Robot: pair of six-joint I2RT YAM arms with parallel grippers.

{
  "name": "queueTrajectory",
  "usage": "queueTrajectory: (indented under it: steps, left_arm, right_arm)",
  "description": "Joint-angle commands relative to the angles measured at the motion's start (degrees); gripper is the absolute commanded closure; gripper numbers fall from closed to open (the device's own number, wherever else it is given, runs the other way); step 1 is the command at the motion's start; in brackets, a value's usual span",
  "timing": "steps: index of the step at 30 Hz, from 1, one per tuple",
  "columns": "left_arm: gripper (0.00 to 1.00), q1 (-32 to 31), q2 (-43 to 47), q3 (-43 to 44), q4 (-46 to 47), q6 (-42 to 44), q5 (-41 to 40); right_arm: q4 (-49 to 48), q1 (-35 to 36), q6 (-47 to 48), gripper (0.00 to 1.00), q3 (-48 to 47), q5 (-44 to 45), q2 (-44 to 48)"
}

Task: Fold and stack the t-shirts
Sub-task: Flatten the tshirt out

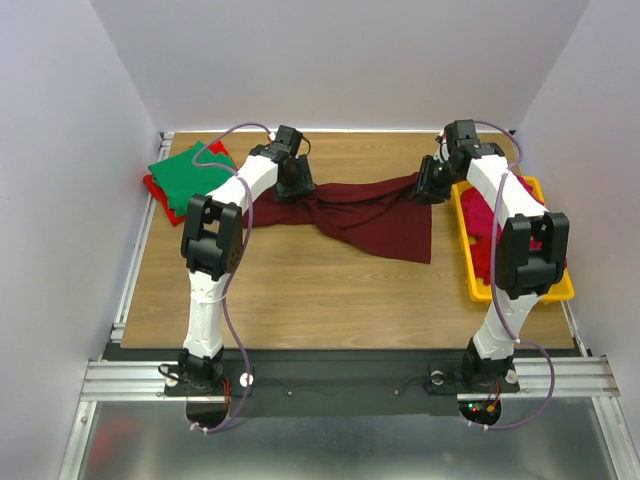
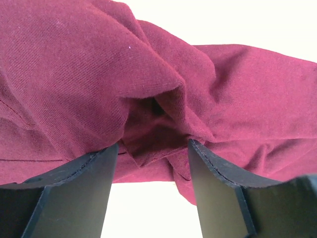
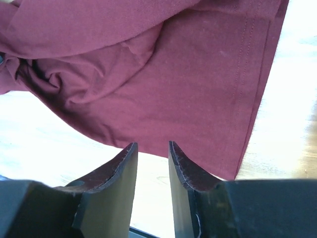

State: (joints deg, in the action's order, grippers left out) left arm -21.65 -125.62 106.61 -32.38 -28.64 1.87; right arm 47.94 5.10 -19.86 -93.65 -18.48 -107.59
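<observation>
Subject: maroon shirt (image 1: pixel 365 215). It is lying across the back middle of the worktop (image 1: pixel 300 290), strung out between my two arms, with its lower part spreading toward the near side. A green shirt (image 1: pixel 190 172) is resting on a red shirt (image 1: pixel 155 188) at the back left. A pink shirt (image 1: pixel 482 220) is sitting in the tray (image 1: pixel 520 292) on the right.

Handling, as I am judging it: the cloth is looking light, soft and limp. It is bunching and creasing wherever it is gathered, so it will be sagging between any two holds and keeping no shape by itself. It is not fragile. A single layer may be slipping out of a shallow pinch. I am rating the stitched hem, showing in the right wrist view, and the shoulder or sleeve seams as the best places to take hold, with one hold at each end of one edge so the panel is hanging flat.

Left jaws: standing roughly half apart. A gathered fold of the maroon shirt is dipping between the tips and appearing to brush the inner faces. I am seeing nothing squeezed.

Right jaws: standing narrowly apart, with light showing between the faces up to the tips. The shirt's lower edge is running just past the tips. I am not able to confirm contact.
</observation>
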Motion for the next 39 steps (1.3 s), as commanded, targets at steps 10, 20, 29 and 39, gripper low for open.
queueTrajectory:
  steps: [10,20,29,39]
  left_arm:
    - [0.75,0.12,2.31,-0.7,0.65,0.52,-1.43]
    - [1.0,0.29,6.17,-2.1,-0.14,0.87,-1.43]
    - [1.0,0.64,11.01,-5.88,-0.49,1.31,-0.73]
    - [1.0,0.73,13.56,-8.26,-0.75,1.75,-0.37]
  right_arm:
    - [-1.45,0.17,-0.8,0.54,7.06,-0.24,8.88]
    - [-2.24,0.26,0.52,0.5,24.28,4.33,14.69]
    - [-5.58,0.17,-0.01,0.49,27.47,7.4,11.7]
    - [-9.27,0.17,-1.15,0.47,27.29,11.45,7.93]
